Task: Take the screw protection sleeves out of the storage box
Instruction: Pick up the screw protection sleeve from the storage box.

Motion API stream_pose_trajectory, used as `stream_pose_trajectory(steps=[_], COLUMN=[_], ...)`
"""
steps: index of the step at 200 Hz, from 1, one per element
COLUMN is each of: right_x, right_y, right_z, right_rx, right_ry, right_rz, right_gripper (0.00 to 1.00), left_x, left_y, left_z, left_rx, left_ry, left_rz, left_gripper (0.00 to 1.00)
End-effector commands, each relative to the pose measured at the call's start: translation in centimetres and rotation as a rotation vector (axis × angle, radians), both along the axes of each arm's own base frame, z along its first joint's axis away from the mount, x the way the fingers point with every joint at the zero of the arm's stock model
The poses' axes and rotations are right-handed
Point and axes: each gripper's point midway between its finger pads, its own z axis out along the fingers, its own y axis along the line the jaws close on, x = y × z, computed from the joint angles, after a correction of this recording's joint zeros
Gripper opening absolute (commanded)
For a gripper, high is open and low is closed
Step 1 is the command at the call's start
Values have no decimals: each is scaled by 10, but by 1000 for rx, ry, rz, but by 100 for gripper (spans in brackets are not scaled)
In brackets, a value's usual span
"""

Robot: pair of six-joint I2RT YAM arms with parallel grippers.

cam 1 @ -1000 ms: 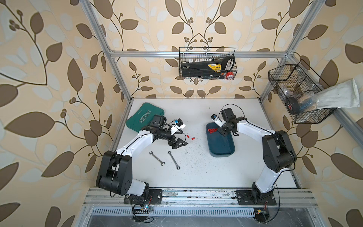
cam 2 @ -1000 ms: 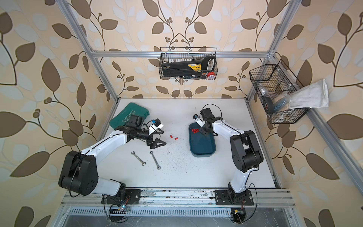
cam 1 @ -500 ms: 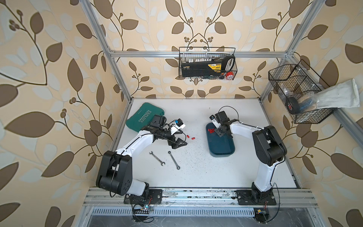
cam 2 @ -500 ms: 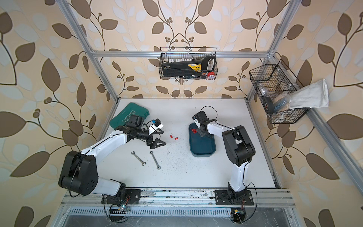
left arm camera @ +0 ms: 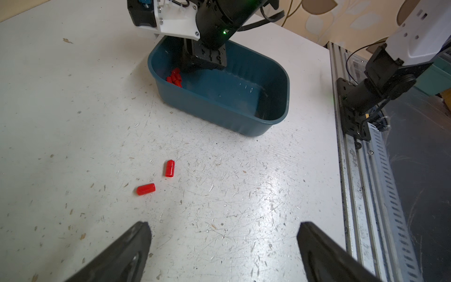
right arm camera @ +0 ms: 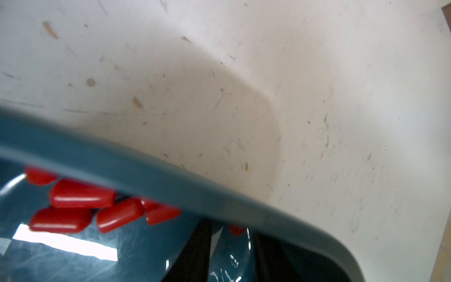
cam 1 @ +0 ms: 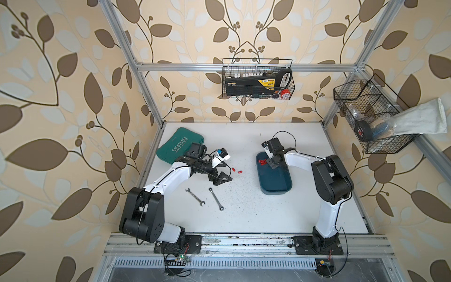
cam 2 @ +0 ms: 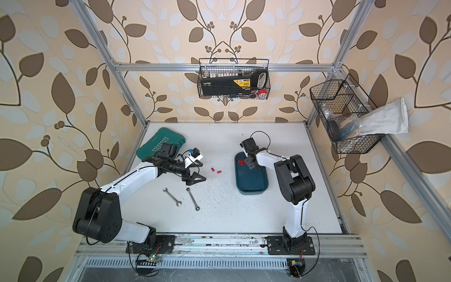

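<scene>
The storage box [cam 1: 277,193] [cam 2: 252,191] is a dark teal tray right of the table's middle. Several red screw protection sleeves [cam 1: 263,162] [left arm camera: 175,77] [right arm camera: 81,196] are heaped at its far end against the wall. Two more sleeves [cam 1: 233,169] [left arm camera: 169,168] [left arm camera: 146,189] lie on the table left of the box. My right gripper [cam 1: 271,166] [right arm camera: 231,227] reaches down into the box beside the heap. Its jaws stand a narrow gap apart, with one sleeve [right arm camera: 236,229] just beyond the tips. My left gripper [cam 1: 225,178] [left arm camera: 223,227] hangs wide open and empty over bare table, short of the two loose sleeves.
Two wrenches [cam 1: 194,196] [cam 1: 216,199] lie near the left gripper, toward the front. A green tool case [cam 1: 179,146] sits at the back left under the left arm. Wire baskets [cam 1: 257,78] [cam 1: 371,117] hang on the back and right walls. A metal rail [left arm camera: 366,195] borders the table's front edge.
The right arm has folded its elbow in, and its gripper has shifted a little inside the box's far end with the jaws narrowing. The left arm has not moved.
</scene>
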Motion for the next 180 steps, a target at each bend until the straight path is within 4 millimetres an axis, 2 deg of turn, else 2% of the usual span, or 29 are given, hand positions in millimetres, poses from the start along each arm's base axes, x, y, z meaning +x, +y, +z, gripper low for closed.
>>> stream_pose_trajectory(steps=[1, 33, 72, 136, 180], right_x=[-8, -9, -4, -10, -35], right_y=[-5, -4, -4, 0, 16], right_z=[-25, -27, -9, 37, 65], right_rx=[-6, 4, 46, 233, 409], right_ry=[72, 80, 50, 29, 80], right_rz=[-25, -28, -19, 71, 207], right_gripper=[28, 13, 0, 0, 0], left_x=[-5, -4, -4, -5, -5], left_y=[0, 1, 1, 4, 7], left_z=[9, 8, 9, 11, 14], left_rx=[-9, -5, -3, 10, 6], left_ry=[-36, -40, -47, -69, -67], left_rz=[-20, -21, -21, -20, -17], left_gripper=[99, 99, 99, 99, 99])
